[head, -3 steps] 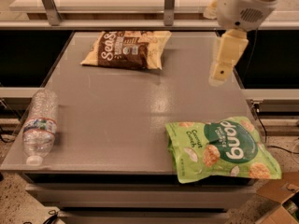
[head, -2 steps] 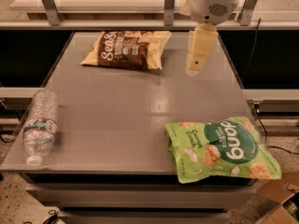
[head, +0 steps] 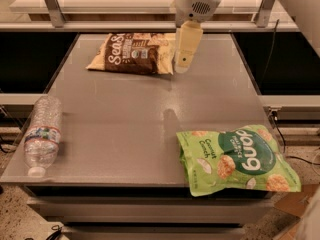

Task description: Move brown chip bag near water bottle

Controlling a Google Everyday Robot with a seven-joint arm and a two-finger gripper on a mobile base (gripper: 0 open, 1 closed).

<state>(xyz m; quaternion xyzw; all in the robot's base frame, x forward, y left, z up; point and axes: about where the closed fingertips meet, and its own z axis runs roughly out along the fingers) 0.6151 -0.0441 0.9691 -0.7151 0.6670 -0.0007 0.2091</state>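
Observation:
The brown chip bag [head: 132, 53] lies flat at the far middle of the grey table [head: 150, 119], its white "Seas" lettering facing up. The water bottle [head: 42, 133] lies on its side at the near left edge, cap toward the front. My gripper [head: 183, 65] hangs from the arm at the top of the view, its cream fingers [head: 185, 46] pointing down at the right end of the brown chip bag, covering its right edge. It holds nothing that I can see.
A green "dang" coconut chip bag [head: 234, 157] lies at the near right corner. A metal rail and shelf [head: 100, 26] run behind the table. A cable [head: 280, 129] hangs at the right side.
My gripper has moved left from the right side of the table to the right end of the brown chip bag. The bags and the bottle have not moved.

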